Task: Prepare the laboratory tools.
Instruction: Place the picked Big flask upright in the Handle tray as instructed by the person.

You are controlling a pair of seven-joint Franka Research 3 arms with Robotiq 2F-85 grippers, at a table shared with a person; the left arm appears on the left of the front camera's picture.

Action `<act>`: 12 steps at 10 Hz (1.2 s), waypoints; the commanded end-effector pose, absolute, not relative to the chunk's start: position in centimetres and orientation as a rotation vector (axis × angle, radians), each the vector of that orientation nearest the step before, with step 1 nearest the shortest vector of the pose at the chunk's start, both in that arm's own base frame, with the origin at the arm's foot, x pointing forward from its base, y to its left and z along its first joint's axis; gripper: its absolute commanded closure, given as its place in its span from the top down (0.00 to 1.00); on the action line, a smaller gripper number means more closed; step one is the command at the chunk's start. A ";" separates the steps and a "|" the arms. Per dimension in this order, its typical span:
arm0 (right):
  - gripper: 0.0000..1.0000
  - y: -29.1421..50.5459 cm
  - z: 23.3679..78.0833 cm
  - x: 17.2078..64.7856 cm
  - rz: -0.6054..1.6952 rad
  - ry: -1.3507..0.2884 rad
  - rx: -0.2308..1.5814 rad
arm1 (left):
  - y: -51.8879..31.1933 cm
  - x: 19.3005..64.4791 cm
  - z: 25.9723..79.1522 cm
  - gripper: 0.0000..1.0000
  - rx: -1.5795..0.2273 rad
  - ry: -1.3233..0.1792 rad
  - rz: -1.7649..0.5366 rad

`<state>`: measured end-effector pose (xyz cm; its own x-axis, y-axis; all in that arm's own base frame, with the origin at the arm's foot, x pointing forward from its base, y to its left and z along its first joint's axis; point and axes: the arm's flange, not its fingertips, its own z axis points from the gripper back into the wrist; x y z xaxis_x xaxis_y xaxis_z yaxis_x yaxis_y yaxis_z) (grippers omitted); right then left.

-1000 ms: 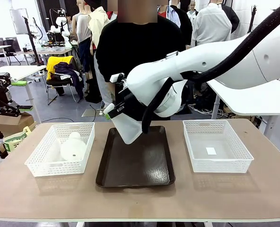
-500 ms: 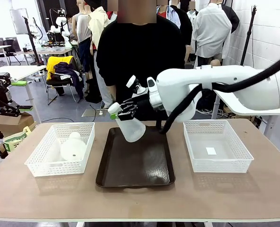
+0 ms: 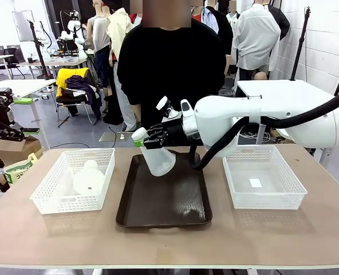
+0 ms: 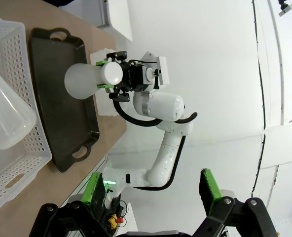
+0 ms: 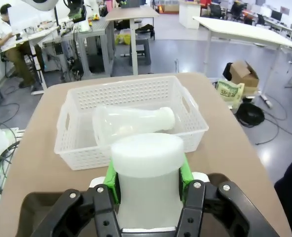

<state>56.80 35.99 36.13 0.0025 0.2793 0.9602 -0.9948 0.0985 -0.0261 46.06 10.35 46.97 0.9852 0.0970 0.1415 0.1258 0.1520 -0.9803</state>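
Front view: the right gripper [image 3: 148, 137] is clamped across the narrow neck of a translucent frosted-white conical flask [image 3: 158, 161]. The flask hangs tilted above the twelve o'clock end of the dark brown rectangular handled tray [image 3: 164, 209]. At the tray's nine o'clock, a white lattice plastic basket [image 3: 49, 203] holds the second frosted flask [image 3: 88, 180], lying on its side. A matching basket [image 3: 284, 197] sits at three o'clock.

The step in hand looks like setting the first flask onto the tray. The next move calls for righting it so the flat base lands squarely before the grip is released.

Left wrist view: this adds the left gripper [image 4: 151, 192], its jaws spread wide with nothing between them.

Right wrist view: this adds the contact itself, with green pads [image 5: 111, 181] pressing both sides of the neck. Beyond, at twelve o'clock, the basketed flask points its neck toward three o'clock.
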 end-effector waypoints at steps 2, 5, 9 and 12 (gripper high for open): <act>0.00 35.9 35.6 57.4 1.283 -1.109 1.008 | 10.4 46.0 47.2 1.00 -1.422 -0.191 -0.023; 0.00 35.5 34.3 58.6 1.256 -1.194 1.099 | 10.4 46.0 47.2 1.00 -1.422 -0.191 -0.023; 0.00 35.2 33.3 59.8 1.158 -1.251 1.079 | 10.4 46.0 47.2 1.00 -1.422 -0.191 -0.023; 0.00 35.9 31.8 60.6 1.147 -1.206 1.093 | 10.4 46.0 47.2 1.00 -1.422 -0.191 -0.023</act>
